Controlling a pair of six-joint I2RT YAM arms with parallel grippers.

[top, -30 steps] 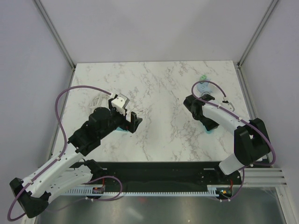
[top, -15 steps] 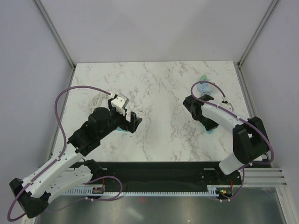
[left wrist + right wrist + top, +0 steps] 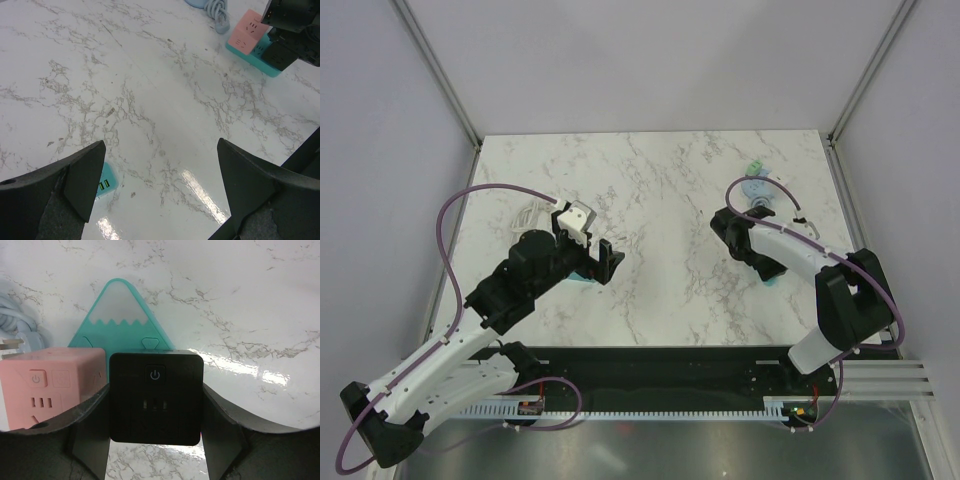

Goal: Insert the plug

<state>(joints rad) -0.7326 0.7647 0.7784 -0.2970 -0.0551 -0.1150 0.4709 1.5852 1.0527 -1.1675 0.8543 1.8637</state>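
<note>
1. Over the last second the right arm's wrist has edged a little to the left above the marble table (image 3: 670,190). The left arm has kept its place.
2. Far left, a loose white cord (image 3: 528,213) lies near the table's left edge.
3. The left gripper (image 3: 160,145) hangs over bare marble, jaws spread wide with nothing between them. A small teal block (image 3: 105,183) lies just beside one finger.
4. On the right side of the table, the right gripper (image 3: 156,412) clamps a black plug (image 3: 155,385). One finger presses each side, and the plug's power button faces the wrist camera.
5. The black plug rests against a teal base (image 3: 125,310) shaped like a mountain. A pink plug (image 3: 50,385) stands close beside it on the same base. Whether the black plug is pushed fully home cannot be told.
6. A pale blue cord (image 3: 755,187) coils just beyond the base, toward the table's far right corner.
</note>
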